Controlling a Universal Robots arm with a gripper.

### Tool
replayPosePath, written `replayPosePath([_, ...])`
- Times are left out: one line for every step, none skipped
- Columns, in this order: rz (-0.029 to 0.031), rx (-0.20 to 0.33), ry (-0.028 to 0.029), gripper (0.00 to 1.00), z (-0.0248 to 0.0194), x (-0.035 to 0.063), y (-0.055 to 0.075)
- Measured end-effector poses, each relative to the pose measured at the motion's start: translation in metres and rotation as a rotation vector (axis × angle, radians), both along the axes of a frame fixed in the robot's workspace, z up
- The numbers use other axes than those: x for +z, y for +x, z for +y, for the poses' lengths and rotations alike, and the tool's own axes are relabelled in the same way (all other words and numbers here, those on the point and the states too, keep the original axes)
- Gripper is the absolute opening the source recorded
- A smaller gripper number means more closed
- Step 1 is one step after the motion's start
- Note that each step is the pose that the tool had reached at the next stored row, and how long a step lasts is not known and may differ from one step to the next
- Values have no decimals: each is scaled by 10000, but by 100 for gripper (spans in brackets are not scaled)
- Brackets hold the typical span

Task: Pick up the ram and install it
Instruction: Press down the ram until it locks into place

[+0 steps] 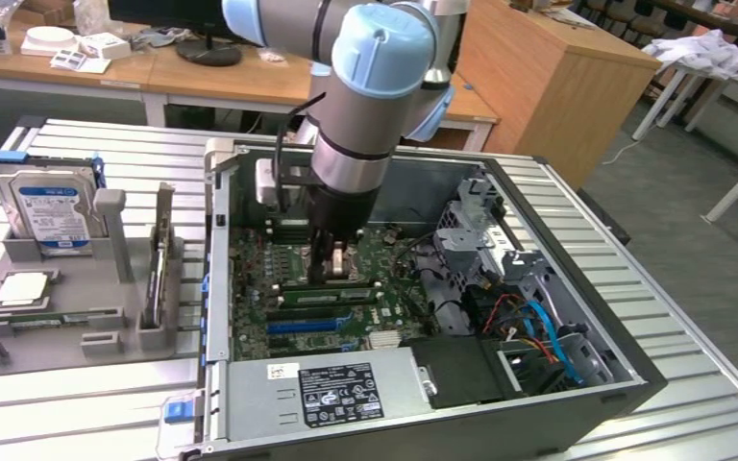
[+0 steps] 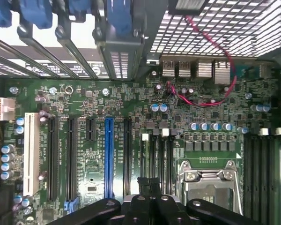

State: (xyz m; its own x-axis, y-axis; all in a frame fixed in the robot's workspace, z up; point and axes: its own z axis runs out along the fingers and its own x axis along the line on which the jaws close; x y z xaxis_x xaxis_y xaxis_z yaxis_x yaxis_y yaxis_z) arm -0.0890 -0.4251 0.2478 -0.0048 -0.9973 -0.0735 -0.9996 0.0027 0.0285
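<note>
Ram: apparently standing on edge in a motherboard slot inside the open computer case, just under the gripper. Fingers pinched fully together and holding nothing, tips at or just above the stick's top edge. Probably closed that way to give one blunt tip for pressing the stick down into its slot.

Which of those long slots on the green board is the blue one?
It is the blue slot on the motherboard, standing between black slots on either side. A white slot lies further over, so only one is blue.
</note>
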Motion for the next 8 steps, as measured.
replayPosePath([0, 0, 0, 11, 0, 25, 0])
replayPosePath([-1, 0, 0, 11, 0, 48, 0])
replayPosePath([0, 0, 1, 11, 0, 74, 0])
replayPosePath([0, 0, 0, 11, 0, 98, 0])
replayPosePath([-1, 1, 1, 11, 0, 122, 0])
replayPosePath([-1, 1, 0, 11, 0, 144, 0])
replayPosePath([0, 0, 0, 11, 0, 166, 0])
replayPosePath([0, 1, -1, 11, 0, 187, 0])
